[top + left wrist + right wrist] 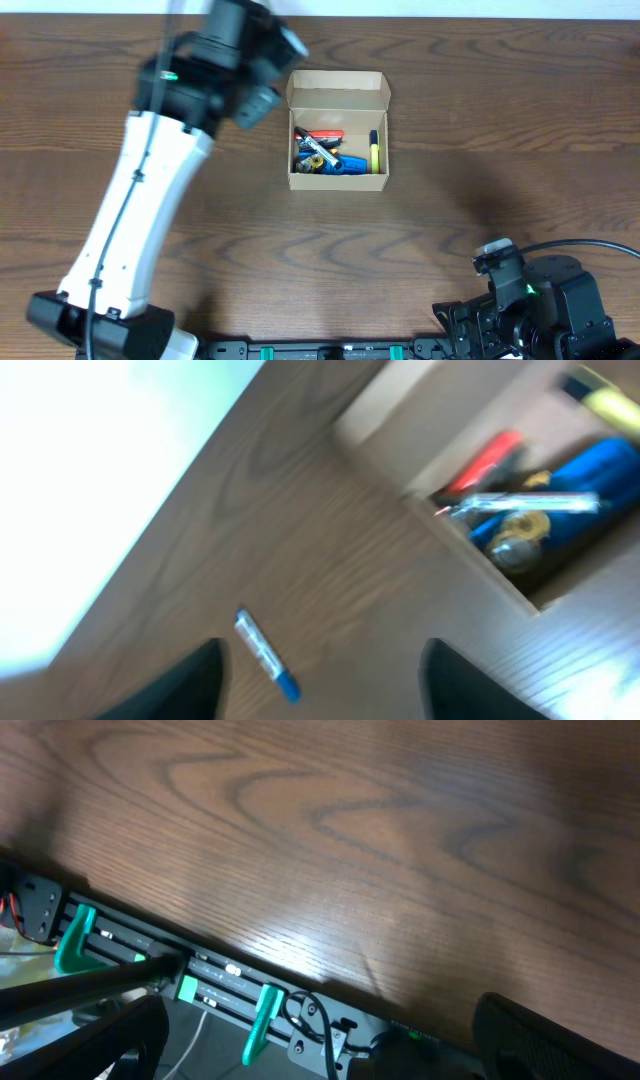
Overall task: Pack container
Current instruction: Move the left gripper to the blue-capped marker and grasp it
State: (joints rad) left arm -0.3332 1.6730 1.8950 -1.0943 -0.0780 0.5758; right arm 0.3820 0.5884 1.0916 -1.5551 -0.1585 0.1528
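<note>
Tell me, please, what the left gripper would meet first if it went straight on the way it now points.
Most likely the blue-and-white pen on the table, lying just ahead of the open left gripper; the container sits off to one side. The wrist view is blurred, so depth is uncertain.

Dark brown wood-grain tabletop (pixel 450 200), wide and flat, with long swirling grain and a soft patch of glare near the front edge. Sitting directly on it, toward the far middle, a small rectangular tan cardboard box (pixel 338 181), plain-sided, its flap lid open at the far side. On bare wood beside the box but apart from it, a slim white marker pen (pixel 266 655) with a blue cap, lying flat, made out only from the left wrist. Along the front edge, a black rail (pixel 215 970) carrying green clamps (pixel 75 935).
</note>
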